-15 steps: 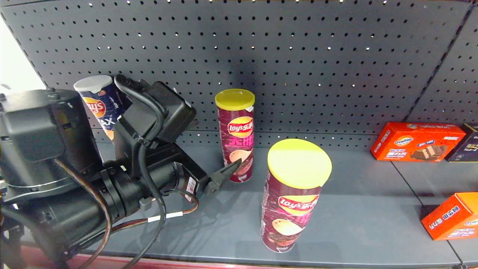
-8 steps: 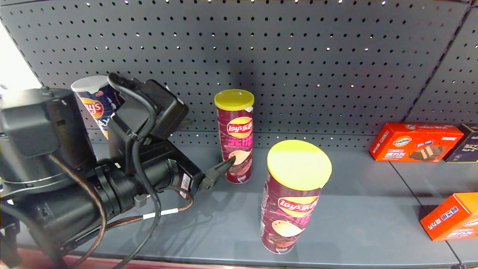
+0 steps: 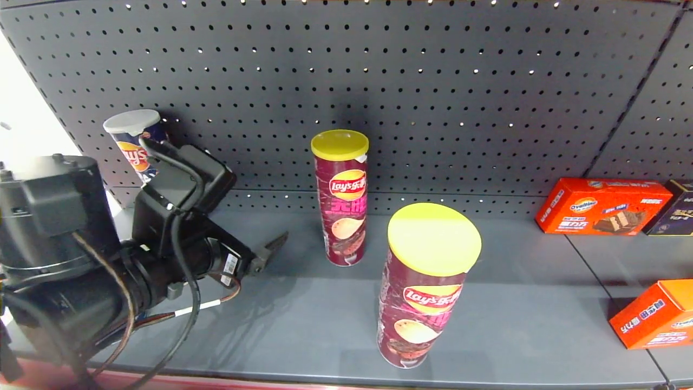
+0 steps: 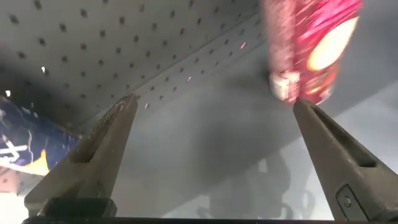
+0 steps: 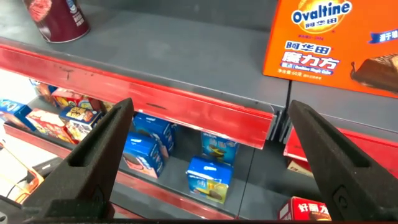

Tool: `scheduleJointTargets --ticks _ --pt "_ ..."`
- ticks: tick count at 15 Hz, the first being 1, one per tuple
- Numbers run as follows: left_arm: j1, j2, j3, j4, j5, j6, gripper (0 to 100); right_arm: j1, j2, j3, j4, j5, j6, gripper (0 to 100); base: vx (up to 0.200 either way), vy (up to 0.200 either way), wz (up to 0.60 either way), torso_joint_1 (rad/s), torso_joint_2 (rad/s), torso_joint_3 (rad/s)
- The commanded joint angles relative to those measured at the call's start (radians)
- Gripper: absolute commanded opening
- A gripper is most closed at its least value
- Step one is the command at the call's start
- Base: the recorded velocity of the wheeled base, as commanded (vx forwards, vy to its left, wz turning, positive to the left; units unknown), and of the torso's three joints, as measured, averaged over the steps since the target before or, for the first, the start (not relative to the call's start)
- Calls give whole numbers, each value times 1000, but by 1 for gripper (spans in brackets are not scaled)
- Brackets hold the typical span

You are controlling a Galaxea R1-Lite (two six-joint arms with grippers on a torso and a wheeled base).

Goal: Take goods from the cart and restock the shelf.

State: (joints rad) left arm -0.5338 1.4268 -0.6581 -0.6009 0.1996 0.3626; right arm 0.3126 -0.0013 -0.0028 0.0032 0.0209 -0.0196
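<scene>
Two maroon chip cans with yellow lids stand upright on the grey shelf point(image 3: 303, 309): one at the back point(image 3: 341, 200), one nearer the front edge point(image 3: 422, 292). A blue chip can with a white lid point(image 3: 134, 142) stands at the far left by the pegboard, partly hidden behind my left arm. My left gripper point(image 3: 275, 245) hovers low over the shelf, left of the back maroon can and apart from it. In the left wrist view the left gripper point(image 4: 214, 104) is open and empty, with the maroon can point(image 4: 311, 50) beyond it. My right gripper point(image 5: 211, 107) is open and empty, in front of the shelf's red front edge point(image 5: 155, 93).
Orange boxes lie at the right of the shelf, one at the back point(image 3: 603, 205) and one near the front point(image 3: 652, 314), with a dark box point(image 3: 677, 214) beside them. Blue boxes point(image 5: 208, 174) sit on the lower shelf. A pegboard wall point(image 3: 379, 81) closes the back.
My left arm has drawn back to the left, away from the back maroon can, and now sits lower. The cans have not moved.
</scene>
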Motion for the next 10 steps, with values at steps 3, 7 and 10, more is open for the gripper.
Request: scheduleJointTargets --ticks 3,7,10 --pt "11 149 -67 -4 1 1 100 0 1 1 0 1 0 100 0 0 0 0 0 0" --pt "32 247 -144 -5 1 3 100 0 1 0 0 1 0 100 0 0 0 0 0 0" --pt "37 276 -175 -7 1 1 100 0 1 0 0 1 0 100 0 0 0 0 0 0"
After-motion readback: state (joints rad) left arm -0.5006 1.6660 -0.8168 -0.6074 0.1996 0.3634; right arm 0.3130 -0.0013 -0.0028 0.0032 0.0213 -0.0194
